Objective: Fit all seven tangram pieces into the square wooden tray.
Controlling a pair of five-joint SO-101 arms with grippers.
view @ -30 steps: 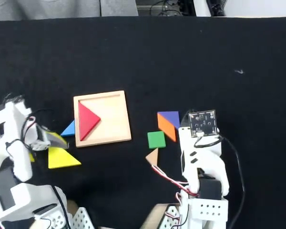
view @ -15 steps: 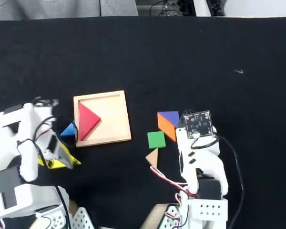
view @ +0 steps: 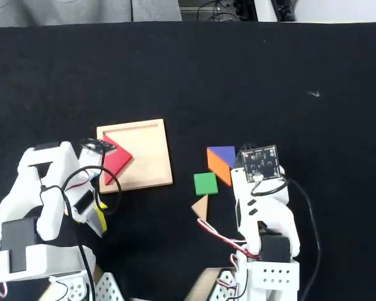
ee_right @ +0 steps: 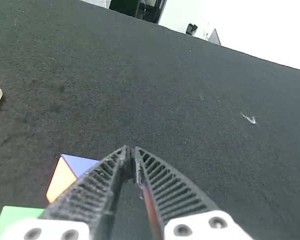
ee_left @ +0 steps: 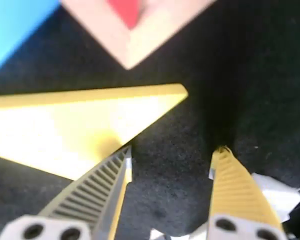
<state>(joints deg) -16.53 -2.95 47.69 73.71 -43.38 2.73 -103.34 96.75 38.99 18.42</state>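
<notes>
Inventory for you, operator, from the left side of the black table (view: 250,75) across to the right.

1. Left gripper (ee_left: 174,155): jaws spread wide with bare cloth between them, holding nothing. It hangs low over the table just off the tray's near left corner. One fingertip (ee_left: 124,159) sits at the edge of the yellow triangle (ee_left: 75,122), which lies flat on the cloth outside the tray.
2. Light-blue triangle (ee_left: 12,27): flat on the cloth beside the tray's left side, outside it.
3. Square wooden tray (view: 151,166): flat on the table. Contents: one red triangle (view: 119,157), set against the left wall and pointing towards the tray's middle. The rest of the floor is bare wood.
4. Loose group right of the tray, well apart from it: green square (view: 205,183), tan triangle (view: 201,205) nearer the arms, orange parallelogram (view: 219,167) touching the blue triangle (view: 225,152).
5. Right gripper (ee_right: 131,159): fingers pressed together, empty, held just beside the blue triangle.
</notes>
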